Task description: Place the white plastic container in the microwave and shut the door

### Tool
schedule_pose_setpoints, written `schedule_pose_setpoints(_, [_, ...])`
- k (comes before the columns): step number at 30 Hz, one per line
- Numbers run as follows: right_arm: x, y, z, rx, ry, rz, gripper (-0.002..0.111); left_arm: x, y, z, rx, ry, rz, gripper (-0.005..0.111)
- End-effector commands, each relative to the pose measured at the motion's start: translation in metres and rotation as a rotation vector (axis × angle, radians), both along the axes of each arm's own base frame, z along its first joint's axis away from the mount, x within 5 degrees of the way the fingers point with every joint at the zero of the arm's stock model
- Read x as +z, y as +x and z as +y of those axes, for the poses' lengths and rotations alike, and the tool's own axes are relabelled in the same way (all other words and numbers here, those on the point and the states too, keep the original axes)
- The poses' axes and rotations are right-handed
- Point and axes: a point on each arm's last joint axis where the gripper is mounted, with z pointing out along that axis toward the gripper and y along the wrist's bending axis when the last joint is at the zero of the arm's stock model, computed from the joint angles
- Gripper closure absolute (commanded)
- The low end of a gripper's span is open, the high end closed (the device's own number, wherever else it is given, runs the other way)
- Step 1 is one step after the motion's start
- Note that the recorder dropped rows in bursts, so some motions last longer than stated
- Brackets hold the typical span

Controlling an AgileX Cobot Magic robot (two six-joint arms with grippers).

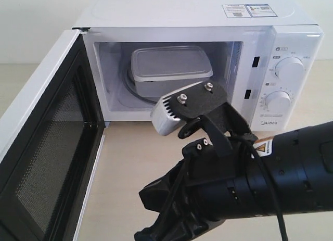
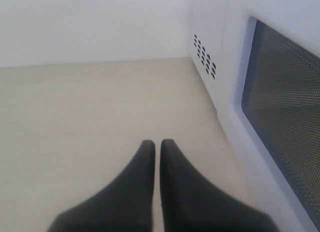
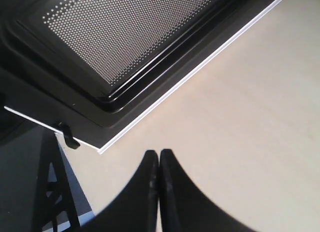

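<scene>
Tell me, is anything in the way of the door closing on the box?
Probably yes. The right arm stretches across in front of the open microwave, on the inner side of the door, so it looks to be in the door's path. The box sits inside.

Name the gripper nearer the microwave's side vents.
Left. The left gripper faces the side vents from outside the door; the right gripper hangs on the door's inner side.
</scene>
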Motion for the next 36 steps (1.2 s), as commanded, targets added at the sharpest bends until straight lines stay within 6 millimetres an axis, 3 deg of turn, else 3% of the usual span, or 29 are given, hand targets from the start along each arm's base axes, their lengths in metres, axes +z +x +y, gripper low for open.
schedule_pose_setpoints(1, [0.001, -0.002, 0.0, 0.008, 0.002, -0.001, 0.108, -0.001, 0.0, 0.0, 0.004, -0.016, -0.001, 0.102])
schedule_pose_setpoints(12, [0.001, -0.001, -0.002, 0.052, -0.037, -0.07, 0.108, -0.001, 0.0, 0.0, 0.004, -0.016, -0.001, 0.102])
schedule_pose_setpoints(17, [0.012, -0.002, -0.02, -0.015, 0.017, -0.095, 0.108, -0.001, 0.0, 0.0, 0.004, -0.016, -0.001, 0.102])
schedule_pose_setpoints(24, [0.052, -0.004, -0.084, -0.302, 0.235, -0.151, 0.108, -0.001, 0.0, 0.0, 0.004, -0.016, -0.001, 0.102])
schedule_pose_setpoints(28, [0.062, -0.022, -0.126, -0.439, 0.302, -0.294, 0.108, -0.001, 0.0, 0.0, 0.004, -0.016, -0.001, 0.102])
schedule_pose_setpoints(32, [0.061, -0.048, -0.159, -0.565, 0.332, -0.488, 0.108, -0.001, 0.0, 0.0, 0.004, -0.016, -0.001, 0.102])
schedule_pose_setpoints(36, [0.042, -0.07, -0.177, -0.721, 0.338, -0.609, 0.108, -0.001, 0.0, 0.0, 0.004, -0.016, -0.001, 0.102])
